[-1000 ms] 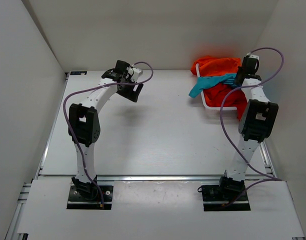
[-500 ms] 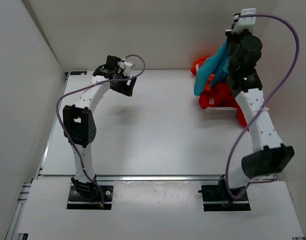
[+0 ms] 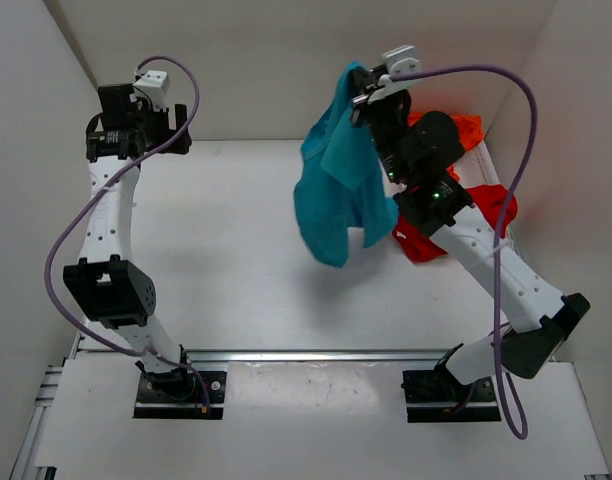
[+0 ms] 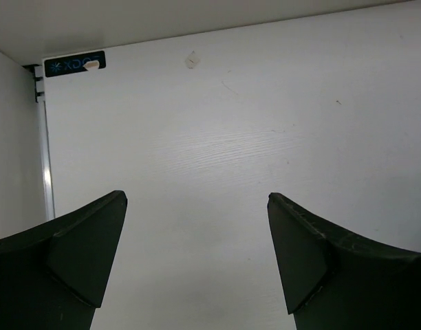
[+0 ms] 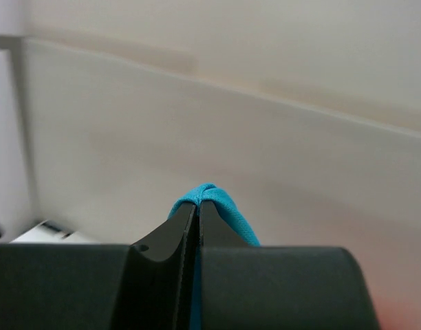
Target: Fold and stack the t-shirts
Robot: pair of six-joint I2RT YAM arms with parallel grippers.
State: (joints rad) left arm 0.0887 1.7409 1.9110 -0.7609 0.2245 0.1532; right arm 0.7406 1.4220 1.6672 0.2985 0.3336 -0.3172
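The teal-blue t-shirt (image 3: 334,195) hangs in the air over the middle-right of the table, pinched at its top by my right gripper (image 3: 360,92), which is raised high. In the right wrist view the jaws are shut on a fold of that teal cloth (image 5: 221,206). The red t-shirt (image 3: 483,213) and the orange t-shirt (image 3: 466,127) lie heaped at the back right, partly hidden by the right arm. My left gripper (image 3: 136,140) is lifted near the back left corner, open with nothing between its fingers (image 4: 87,240), looking down on bare table.
White walls close in at the left, back and right. A metal rail (image 3: 316,354) runs along the table's near edge in front of the arm bases. A small black label (image 4: 74,64) sits at the table's back left corner.
My right arm swung up and to the left, pulling the teal-blue t-shirt off the heap until it hangs free. My left arm rose and moved back toward the left corner.
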